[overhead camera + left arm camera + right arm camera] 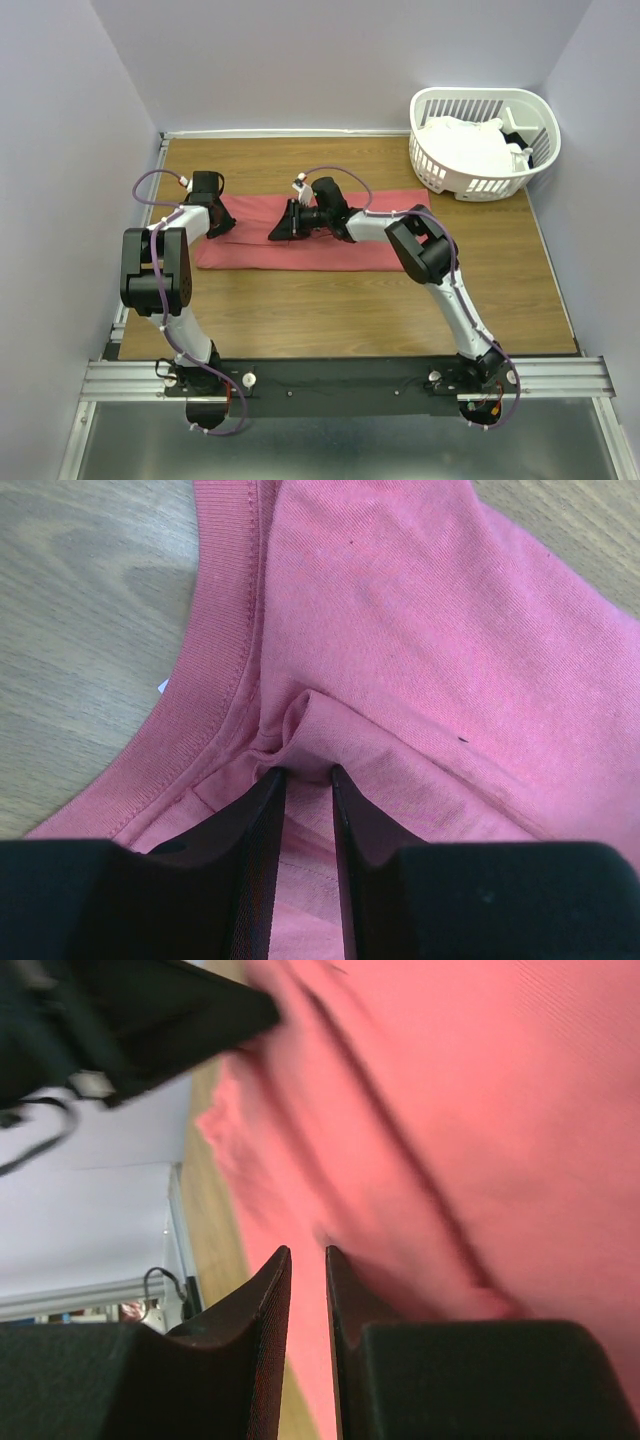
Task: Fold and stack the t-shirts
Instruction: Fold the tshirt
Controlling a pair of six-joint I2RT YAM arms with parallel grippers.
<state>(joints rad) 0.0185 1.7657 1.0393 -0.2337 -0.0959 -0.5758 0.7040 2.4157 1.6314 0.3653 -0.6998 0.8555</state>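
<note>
T-shirt point(450, 630) in left tool point(308, 771)

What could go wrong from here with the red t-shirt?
The left gripper pinches only a small pucker of the red t-shirt near its collar; it may slip out. The right gripper is at the shirt's edge, but that view is blurred; if it holds nothing, the fold may skew.

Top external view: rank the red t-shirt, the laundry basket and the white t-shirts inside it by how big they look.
1. red t-shirt: laid out flat, clearly the largest patch.
2. laundry basket: noticeably smaller than the shirt.
3. white t-shirts: a heap that sits within the basket's rim, so smallest.
</note>
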